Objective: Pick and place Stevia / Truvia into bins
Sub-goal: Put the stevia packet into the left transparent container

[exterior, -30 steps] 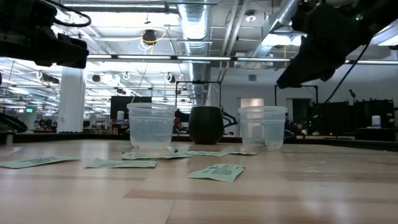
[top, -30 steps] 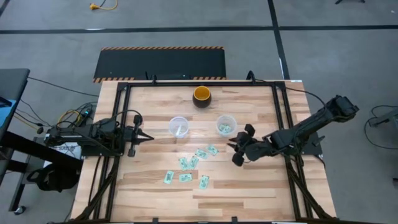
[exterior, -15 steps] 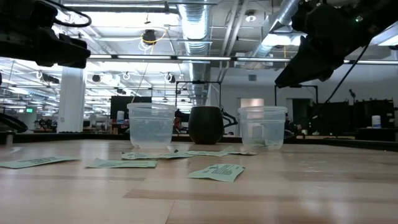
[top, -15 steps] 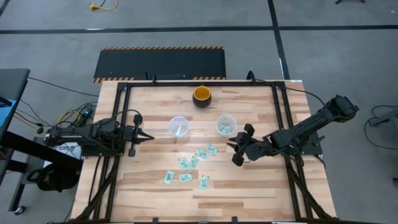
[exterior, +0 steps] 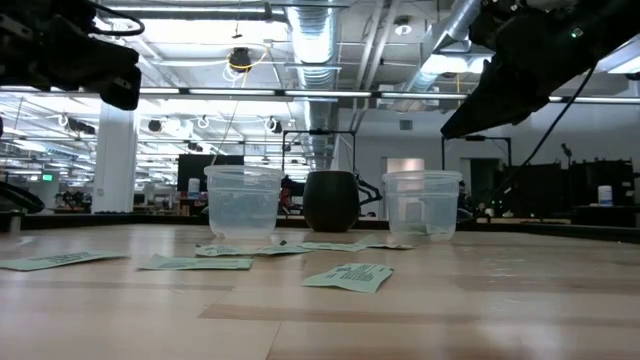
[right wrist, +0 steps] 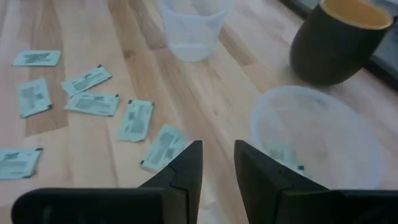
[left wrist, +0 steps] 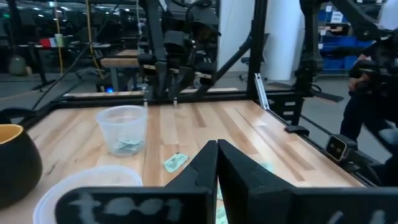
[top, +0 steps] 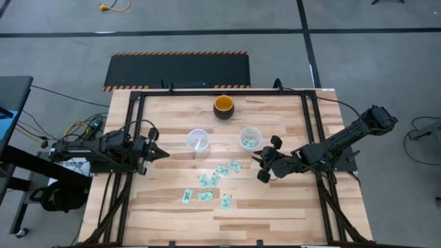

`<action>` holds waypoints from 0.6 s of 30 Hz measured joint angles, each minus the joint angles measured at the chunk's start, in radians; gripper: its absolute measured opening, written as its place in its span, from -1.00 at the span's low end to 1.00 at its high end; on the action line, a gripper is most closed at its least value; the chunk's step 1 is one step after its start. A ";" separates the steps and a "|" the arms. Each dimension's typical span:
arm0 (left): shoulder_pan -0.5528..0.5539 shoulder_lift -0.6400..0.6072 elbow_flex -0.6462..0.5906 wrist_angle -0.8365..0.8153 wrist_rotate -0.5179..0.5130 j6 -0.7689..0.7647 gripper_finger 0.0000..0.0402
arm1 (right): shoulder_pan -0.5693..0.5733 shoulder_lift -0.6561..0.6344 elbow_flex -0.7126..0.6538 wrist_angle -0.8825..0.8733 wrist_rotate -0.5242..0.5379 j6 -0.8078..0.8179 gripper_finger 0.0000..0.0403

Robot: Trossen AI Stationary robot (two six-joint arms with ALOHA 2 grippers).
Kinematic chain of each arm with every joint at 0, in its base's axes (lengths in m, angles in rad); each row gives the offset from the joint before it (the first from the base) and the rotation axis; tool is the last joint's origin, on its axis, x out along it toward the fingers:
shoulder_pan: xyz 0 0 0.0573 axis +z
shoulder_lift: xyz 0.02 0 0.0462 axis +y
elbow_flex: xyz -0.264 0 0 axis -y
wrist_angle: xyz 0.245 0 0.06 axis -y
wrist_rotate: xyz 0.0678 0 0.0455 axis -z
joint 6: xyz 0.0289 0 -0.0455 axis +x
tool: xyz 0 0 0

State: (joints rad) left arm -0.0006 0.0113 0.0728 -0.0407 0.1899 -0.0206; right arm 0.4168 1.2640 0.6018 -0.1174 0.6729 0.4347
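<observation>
High view showed the right hand [top: 264, 167], fingers apart and empty, just right of the nearest sachet [top: 236, 165]; the left hand [top: 156, 151], fingers together, waited far left.

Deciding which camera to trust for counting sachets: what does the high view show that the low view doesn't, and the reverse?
Only the high view shows both arms whole, the left gripper shut beside the left cup, the right gripper with its fingers apart and empty near the right cup, sachets inside the right cup, and seven loose sachets spread on the table. Only the low view shows the room behind and the cups' clear walls side-on. Both show the two cups, the dark bowl and sachets on the wood.
</observation>
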 joint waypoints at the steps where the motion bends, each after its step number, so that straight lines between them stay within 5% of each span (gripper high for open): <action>1: 0.000 0.000 0.000 0.002 -0.007 -0.011 -1.00 | 0.000 0.000 0.000 0.001 0.012 -0.005 -0.57; 11: 0.000 0.032 0.002 -0.013 -0.039 -0.122 -0.96 | 0.000 0.000 0.000 0.044 0.012 -0.131 -0.57; 18: -0.001 0.112 0.003 0.012 0.001 -0.134 -0.61 | 0.000 0.000 0.000 0.044 0.006 -0.111 -0.57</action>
State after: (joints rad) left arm -0.0019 0.1237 0.0763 -0.0282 0.1908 -0.1550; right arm 0.4168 1.2644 0.6018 -0.0731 0.6788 0.3239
